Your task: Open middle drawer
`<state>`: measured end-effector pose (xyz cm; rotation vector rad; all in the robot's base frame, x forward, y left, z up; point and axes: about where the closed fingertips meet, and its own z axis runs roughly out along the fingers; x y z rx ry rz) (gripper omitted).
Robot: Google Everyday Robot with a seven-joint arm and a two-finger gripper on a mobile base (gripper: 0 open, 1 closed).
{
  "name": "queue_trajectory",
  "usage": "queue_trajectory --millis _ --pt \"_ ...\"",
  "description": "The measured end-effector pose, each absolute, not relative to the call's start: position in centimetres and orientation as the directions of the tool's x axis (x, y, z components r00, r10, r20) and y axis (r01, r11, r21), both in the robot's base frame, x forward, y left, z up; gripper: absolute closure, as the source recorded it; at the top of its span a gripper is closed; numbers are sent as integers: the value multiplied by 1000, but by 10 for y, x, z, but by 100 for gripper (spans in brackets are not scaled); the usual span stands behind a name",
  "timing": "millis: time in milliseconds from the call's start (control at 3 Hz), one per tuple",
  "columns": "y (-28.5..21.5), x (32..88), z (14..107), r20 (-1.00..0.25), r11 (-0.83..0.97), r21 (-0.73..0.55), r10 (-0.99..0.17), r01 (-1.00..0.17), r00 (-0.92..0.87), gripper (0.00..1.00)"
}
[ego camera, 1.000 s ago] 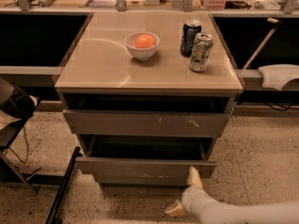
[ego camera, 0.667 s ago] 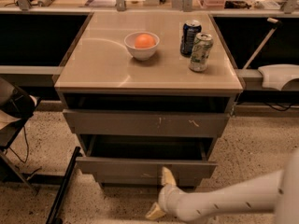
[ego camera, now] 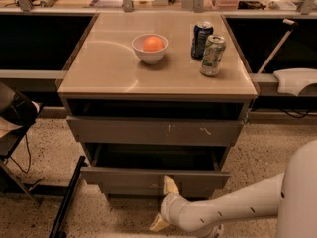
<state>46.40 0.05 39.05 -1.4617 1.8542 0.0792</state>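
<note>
Middle drawer (ego camera: 124,178) sits at 6 o'clock from the bowl (ego camera: 150,58), second front down on the grey cabinet (ego camera: 99,68). It looks partway out already, with the dark box showing behind the front. There's no handle, just a flat front, so the only real grab spots look like the top lip or the bottom edge. Guessing it's stiff sheet metal, not fragile, a bit heavy, and smooth enough that a finger slips unless it hooks an edge. It should slide straight toward 6 o'clock.

Gripper (ego camera: 165,205) is low, at 6 o'clock of that front, spread wide with nothing in it. The upper finger (ego camera: 171,185) overlaps the front's lower edge (can't tell if it touches), and the lower one is down near the floor.

Count: three drawers, meaning the top drawer (ego camera: 124,130) with white scratches, the middle one, and the bottom drawer (ego camera: 129,192). On top there's one bowl holding one orange (ego camera: 153,43). Two cans sit at 3 o'clock of it, a blue can (ego camera: 201,39) and a green can (ego camera: 213,55).
</note>
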Motion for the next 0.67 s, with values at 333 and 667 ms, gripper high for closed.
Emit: queue_trajectory --millis 333,667 --pt "-8 472 434 -566 346 -487 -824 -802 -12 0" --pt "-27 483 507 -547 364 -608 -836 -705 40 0"
